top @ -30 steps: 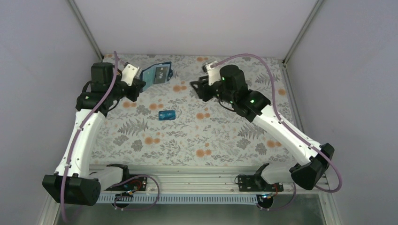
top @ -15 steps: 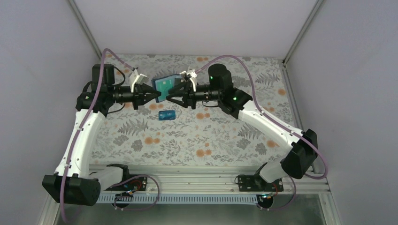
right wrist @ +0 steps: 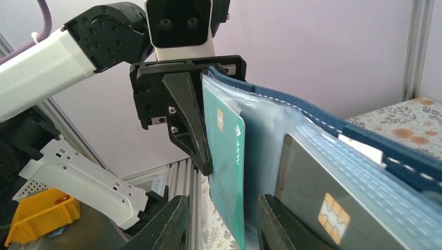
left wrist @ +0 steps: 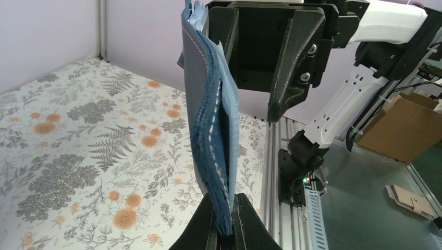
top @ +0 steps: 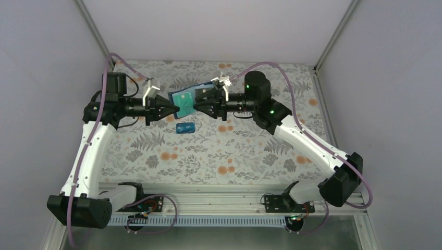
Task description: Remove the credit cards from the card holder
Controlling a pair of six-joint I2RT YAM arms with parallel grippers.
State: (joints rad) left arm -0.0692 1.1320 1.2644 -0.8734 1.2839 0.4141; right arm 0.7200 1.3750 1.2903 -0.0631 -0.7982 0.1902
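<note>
My left gripper [top: 176,110] is shut on the bottom edge of the navy card holder [top: 182,99] and holds it upright in the air; the left wrist view shows the holder edge-on [left wrist: 211,125] between the fingertips [left wrist: 225,225]. My right gripper [top: 198,104] faces it, open. In the right wrist view its jaws [right wrist: 221,224] straddle the lower edge of the teal-green card [right wrist: 226,151], which sticks out of a pocket. A dark card [right wrist: 312,203] with a gold chip sits in the neighbouring pocket. The bright blue card [top: 185,127] lies on the table below.
The floral tablecloth [top: 234,151] covers the table, with grey walls on three sides. An aluminium rail [top: 219,192] with the arm bases runs along the near edge. A cardboard box [left wrist: 404,127] and a yellow bin [right wrist: 39,216] sit beyond the table.
The left arm carried the card holder from the back of the table to mid-air at the centre. The right gripper swung round to face it and now straddles the teal-green card.
</note>
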